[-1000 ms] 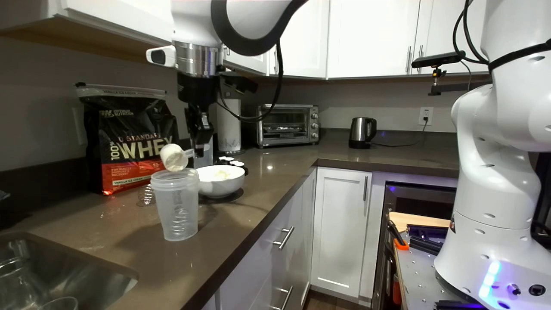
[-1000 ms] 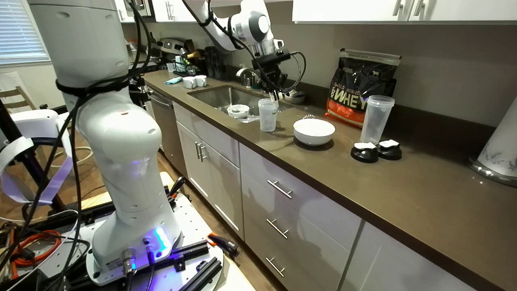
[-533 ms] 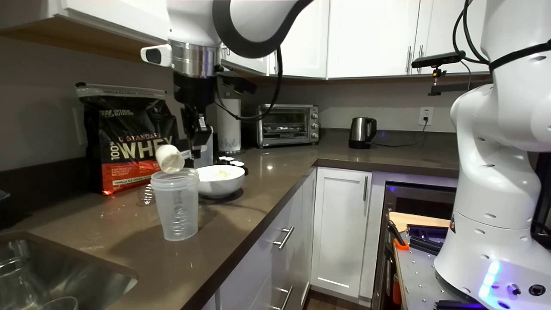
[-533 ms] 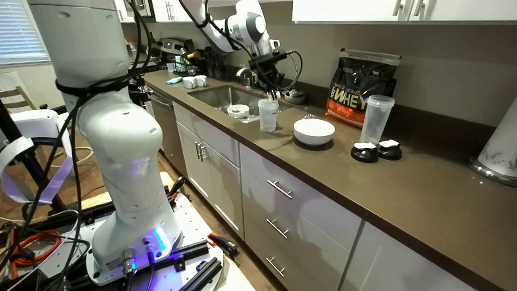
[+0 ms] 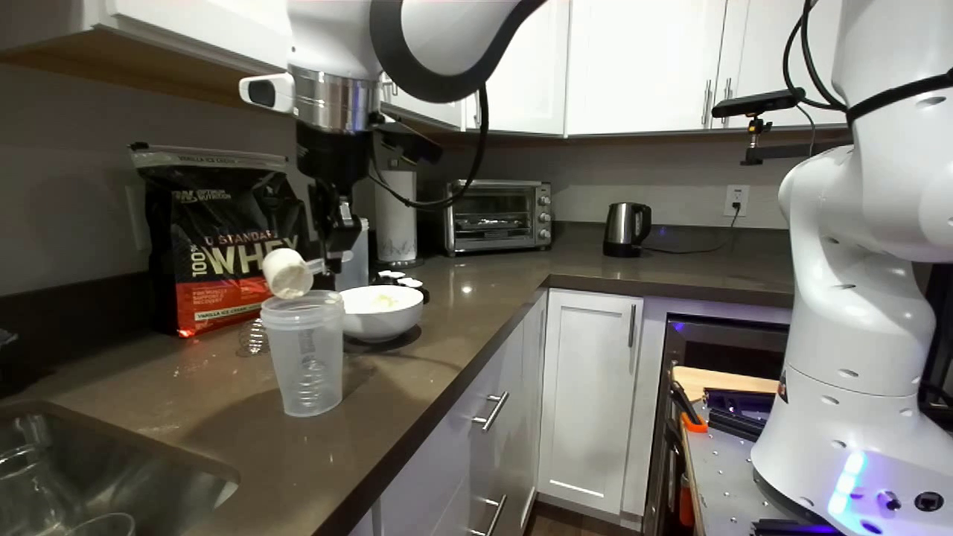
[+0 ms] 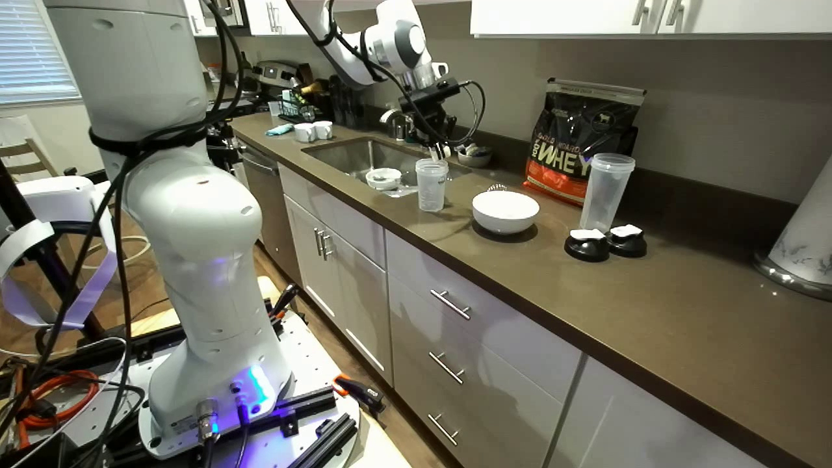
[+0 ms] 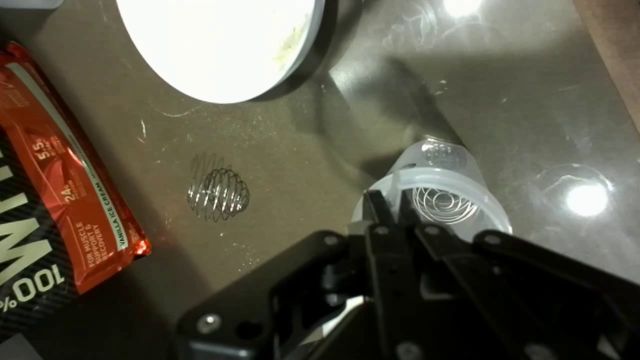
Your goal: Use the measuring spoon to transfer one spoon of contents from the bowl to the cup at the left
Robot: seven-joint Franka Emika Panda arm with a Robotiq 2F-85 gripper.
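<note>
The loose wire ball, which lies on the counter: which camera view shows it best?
The wrist view: the wire ball is whole, larger and uncovered there. In an exterior view, it looks small beside the cup; in an exterior view, only its top shows above the bowl.

“100% WHEY” (“VANILLA ICE CREAM” too) on the bag point(image 5: 223, 240)

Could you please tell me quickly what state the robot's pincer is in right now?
Pincer: closed, holding the measuring spoon by its handle.
</note>
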